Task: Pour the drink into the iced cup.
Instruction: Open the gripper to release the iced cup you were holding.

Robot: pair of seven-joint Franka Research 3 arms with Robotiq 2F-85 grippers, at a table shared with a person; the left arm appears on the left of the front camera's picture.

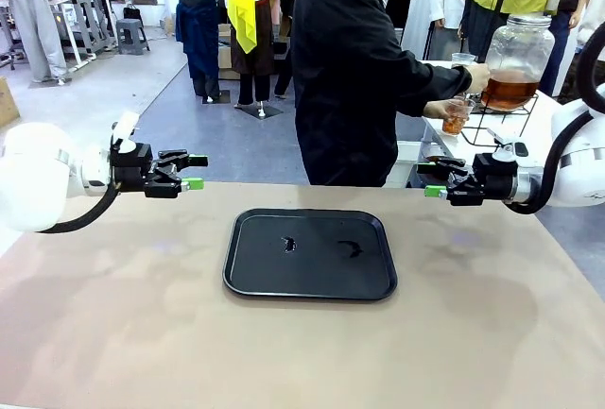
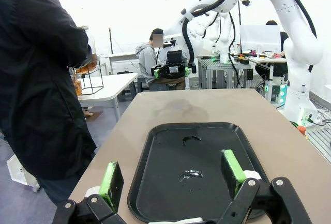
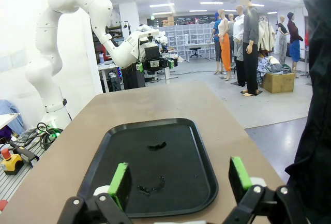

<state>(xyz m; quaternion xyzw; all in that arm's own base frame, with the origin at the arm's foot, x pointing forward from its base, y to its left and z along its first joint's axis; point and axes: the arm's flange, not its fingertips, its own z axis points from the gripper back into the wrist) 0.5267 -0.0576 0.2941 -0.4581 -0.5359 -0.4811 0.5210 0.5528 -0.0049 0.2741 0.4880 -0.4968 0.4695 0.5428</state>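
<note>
At the back right a person in black holds a small clear cup (image 1: 456, 116) under the spigot of a large glass dispenser jar (image 1: 515, 61). The jar holds the amber-brown drink (image 1: 509, 93), and some amber liquid is in the cup. My left gripper (image 1: 197, 172) hovers open above the table's left side, fingers pointing right. My right gripper (image 1: 430, 179) hovers open at the table's right, pointing left. Each gripper's green pads (image 2: 232, 172) (image 3: 238, 172) stand wide apart with nothing between them.
A black tray (image 1: 248, 270) lies in the table's middle with wet smears on it. The jar stands on a black wire stand (image 1: 510, 118) on a white side table (image 1: 544, 126). The person's dark torso (image 1: 350, 69) stands at the far table edge.
</note>
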